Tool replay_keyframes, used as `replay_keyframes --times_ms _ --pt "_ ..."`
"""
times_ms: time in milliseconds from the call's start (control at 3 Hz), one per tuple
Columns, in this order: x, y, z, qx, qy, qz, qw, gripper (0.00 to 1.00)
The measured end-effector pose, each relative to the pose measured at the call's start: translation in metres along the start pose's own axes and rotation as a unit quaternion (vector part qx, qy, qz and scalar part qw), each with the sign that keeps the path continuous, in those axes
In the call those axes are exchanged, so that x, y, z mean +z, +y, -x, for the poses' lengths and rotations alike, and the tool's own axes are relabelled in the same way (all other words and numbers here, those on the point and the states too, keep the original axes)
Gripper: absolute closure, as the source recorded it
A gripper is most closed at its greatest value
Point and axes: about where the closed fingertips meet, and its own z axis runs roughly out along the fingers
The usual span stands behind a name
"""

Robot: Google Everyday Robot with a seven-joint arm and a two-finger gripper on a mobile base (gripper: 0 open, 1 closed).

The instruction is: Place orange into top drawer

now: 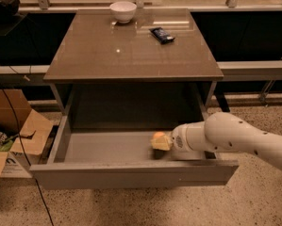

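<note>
The top drawer [60, 140] is pulled wide open under the brown cabinet top, its grey inside showing. My white arm reaches in from the right, and my gripper [163, 142] is low inside the drawer at its right part, close to the floor of the drawer. The orange [158, 137] shows as a small orange patch at the gripper's tip, between pale fingers [160, 145] that are opening. I cannot tell whether the orange touches the drawer floor.
A white bowl [123, 11] and a dark snack packet [161, 35] sit on the cabinet top [131, 55]. An open cardboard box [15, 131] stands on the floor at the left. A dark cable hangs at the left, and a railing runs behind.
</note>
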Motion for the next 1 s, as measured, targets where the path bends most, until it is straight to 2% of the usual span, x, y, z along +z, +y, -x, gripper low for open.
replay_keyframes --times_ms 667,1000 --pt "0.0146 -0.0147 -0.0152 0.011 0.01 -0.018 0.9997 0.16" --pt "0.0147 -0.0147 -0.0152 0.011 0.01 -0.018 0.9997 0.0"
